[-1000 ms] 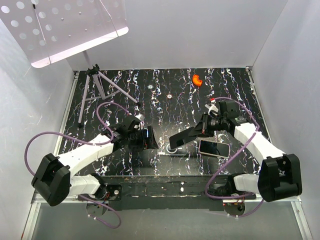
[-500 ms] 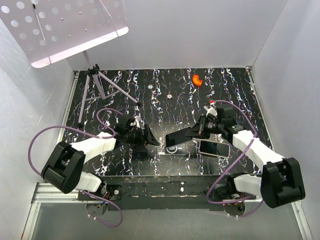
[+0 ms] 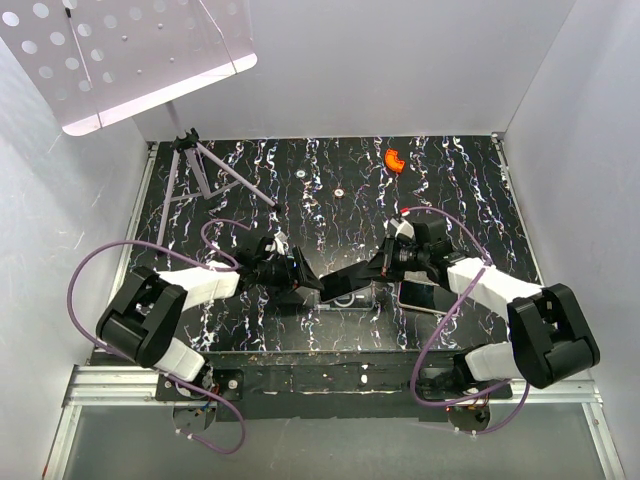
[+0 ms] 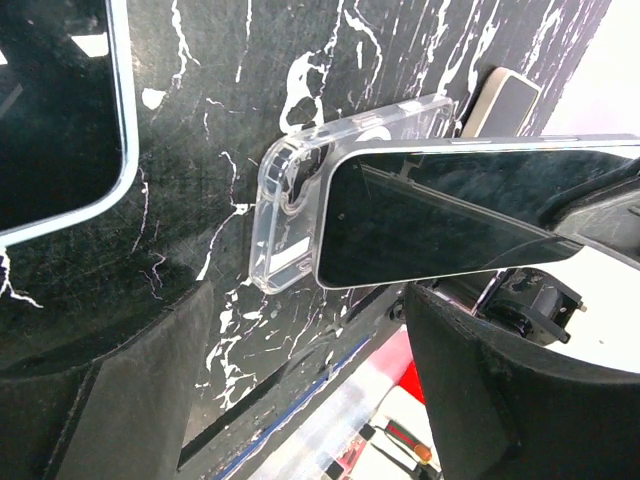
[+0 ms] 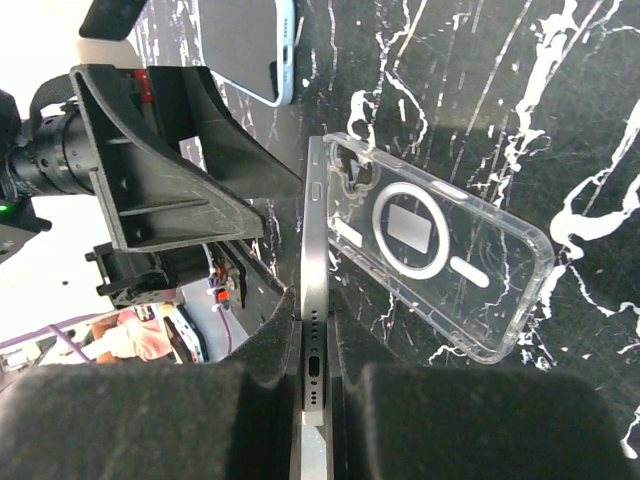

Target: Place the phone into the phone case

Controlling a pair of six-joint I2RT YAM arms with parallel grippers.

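My right gripper (image 3: 378,266) is shut on a dark phone (image 3: 350,279) and holds it on edge, tilted, with its far end at the clear phone case (image 3: 350,297) lying flat on the black table. In the right wrist view the phone (image 5: 314,300) is pinched edge-on between the pads of that gripper (image 5: 315,345), and the case (image 5: 440,250) lies open side up just to its right. In the left wrist view the phone's screen (image 4: 450,225) overlaps the case (image 4: 295,205). My left gripper (image 3: 303,274) is open and empty, just left of the case; it also shows in the left wrist view (image 4: 300,400).
Another phone (image 3: 427,297) lies flat right of the case. A pale-rimmed phone (image 4: 60,110) lies flat near my left gripper and shows in the right wrist view (image 5: 250,45). A tripod (image 3: 195,165) stands back left and an orange piece (image 3: 394,160) lies at the back.
Both grippers moved towards the middle. My right gripper carried the phone left and lower onto the case. My left gripper moved right, closer to the case.
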